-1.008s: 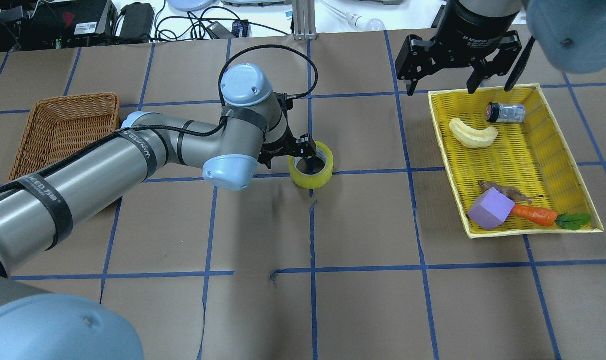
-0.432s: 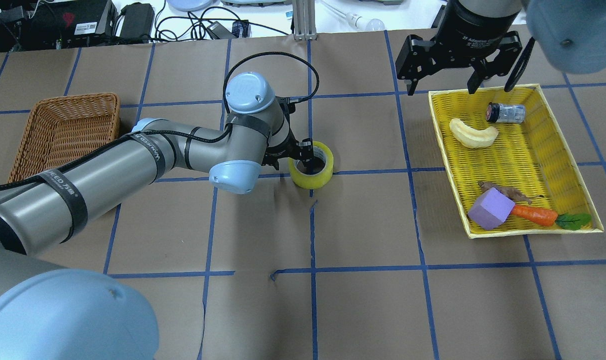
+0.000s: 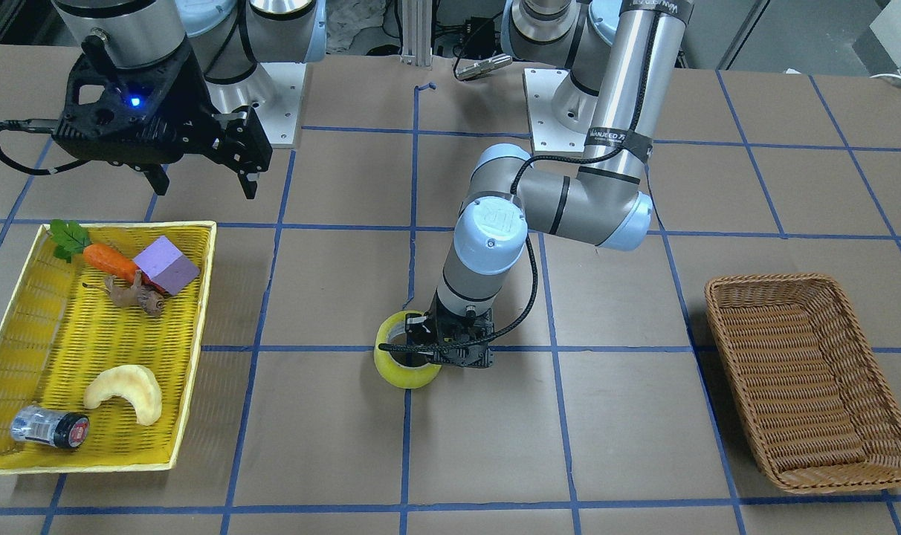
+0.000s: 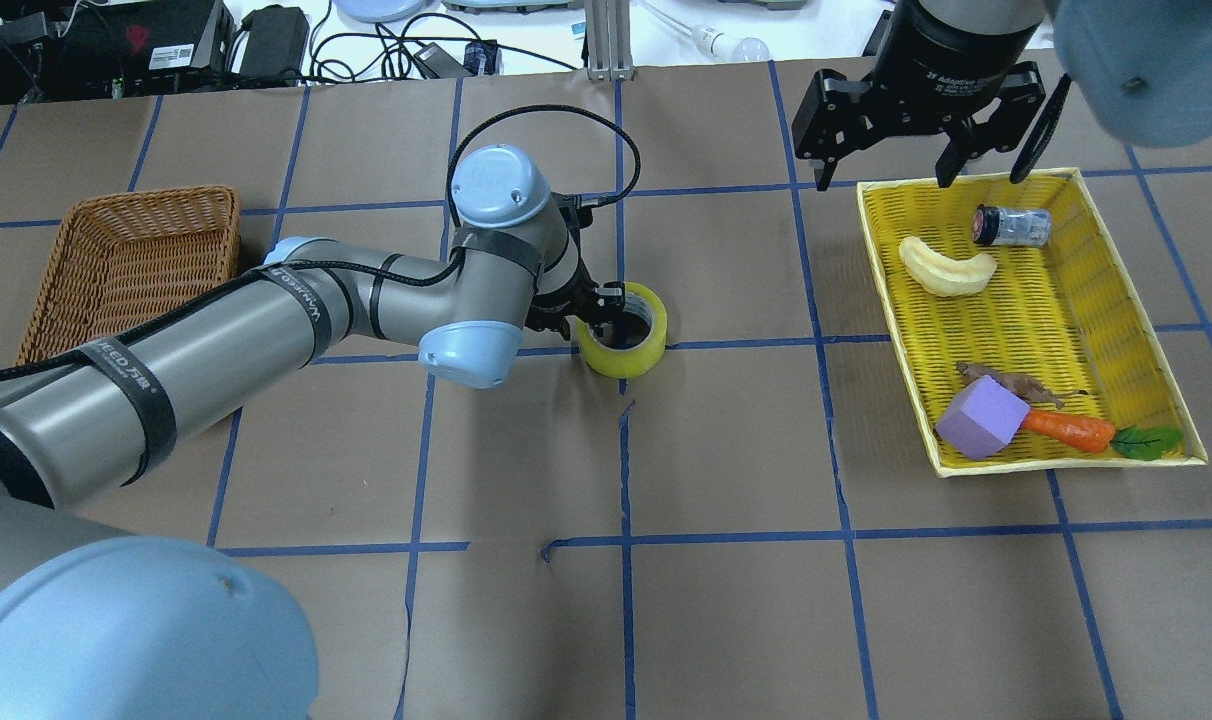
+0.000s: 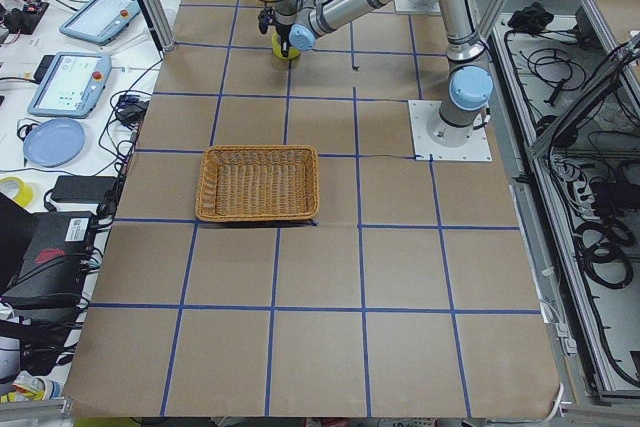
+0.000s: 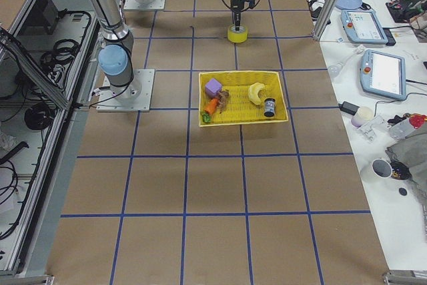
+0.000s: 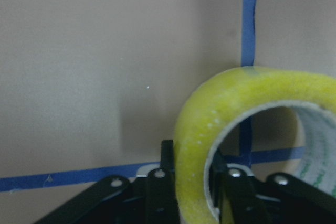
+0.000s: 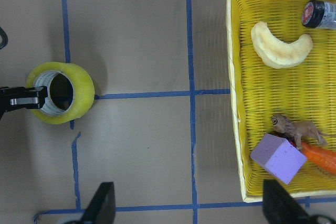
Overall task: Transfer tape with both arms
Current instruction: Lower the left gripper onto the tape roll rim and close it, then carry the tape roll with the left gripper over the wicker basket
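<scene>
Compared with a second ago, the left arm is stretching lower over the bench (image 4: 726, 600), while the tape (image 4: 634, 356) is lying just where it was. Two arms are showing. The one tape is sitting flat at the centre of the overhead frame on a blue line crossing, a wide, translucent yellow-green roll with its pale core facing up. The left tool (image 4: 596, 310) is pinching narrowly on the roll's wall, one finger inside the core and one outside.

One wicker basket (image 4: 146, 192) is standing at left. One yellow tray (image 4: 893, 310) at right is holding five things:
- purple block (image 4: 981, 420)
- carrot (image 4: 1071, 430)
- brown figure (image 4: 1011, 382)
- banana (image 4: 946, 270)
- jar (image 4: 1016, 226)

Farthest, at upper right, the right tool (image 4: 881, 175) is hanging spread wide, gripping nothing.
</scene>
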Controlling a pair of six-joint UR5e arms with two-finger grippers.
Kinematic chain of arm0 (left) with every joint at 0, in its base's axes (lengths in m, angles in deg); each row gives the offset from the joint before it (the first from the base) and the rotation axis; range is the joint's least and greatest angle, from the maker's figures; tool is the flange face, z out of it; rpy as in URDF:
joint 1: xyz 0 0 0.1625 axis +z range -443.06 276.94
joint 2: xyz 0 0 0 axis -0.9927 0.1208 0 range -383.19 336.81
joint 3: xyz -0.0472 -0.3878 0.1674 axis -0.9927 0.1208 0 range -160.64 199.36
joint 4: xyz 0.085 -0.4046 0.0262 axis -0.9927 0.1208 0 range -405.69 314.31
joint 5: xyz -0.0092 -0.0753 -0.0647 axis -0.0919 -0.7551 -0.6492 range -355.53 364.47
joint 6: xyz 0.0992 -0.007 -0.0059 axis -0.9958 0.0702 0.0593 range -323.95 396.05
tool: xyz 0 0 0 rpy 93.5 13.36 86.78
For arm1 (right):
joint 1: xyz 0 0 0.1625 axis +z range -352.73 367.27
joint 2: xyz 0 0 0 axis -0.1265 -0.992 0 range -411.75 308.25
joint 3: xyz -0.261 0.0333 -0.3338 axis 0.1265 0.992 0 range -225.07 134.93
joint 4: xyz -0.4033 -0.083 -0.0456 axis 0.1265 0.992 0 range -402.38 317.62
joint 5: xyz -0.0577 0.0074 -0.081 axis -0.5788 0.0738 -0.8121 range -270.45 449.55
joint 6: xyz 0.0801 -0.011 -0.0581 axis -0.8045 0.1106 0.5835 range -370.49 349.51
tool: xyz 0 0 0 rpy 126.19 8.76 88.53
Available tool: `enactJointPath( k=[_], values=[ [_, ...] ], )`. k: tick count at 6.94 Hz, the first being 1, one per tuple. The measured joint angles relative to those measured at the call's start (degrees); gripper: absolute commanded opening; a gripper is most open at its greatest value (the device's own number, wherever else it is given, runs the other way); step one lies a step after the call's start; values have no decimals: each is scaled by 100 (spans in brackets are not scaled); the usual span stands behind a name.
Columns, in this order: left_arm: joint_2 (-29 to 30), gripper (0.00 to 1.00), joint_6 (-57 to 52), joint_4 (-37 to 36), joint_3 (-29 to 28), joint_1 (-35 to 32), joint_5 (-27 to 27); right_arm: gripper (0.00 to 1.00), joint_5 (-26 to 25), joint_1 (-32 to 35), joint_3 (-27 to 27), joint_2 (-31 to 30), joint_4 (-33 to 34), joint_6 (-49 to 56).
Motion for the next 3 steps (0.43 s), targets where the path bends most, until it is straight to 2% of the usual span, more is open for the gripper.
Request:
enactJointPath(
  k=[3],
  values=[
    [-303,0,-254,386,-36,261,28,100,4,1,0,-3,0,-13]
  ],
)
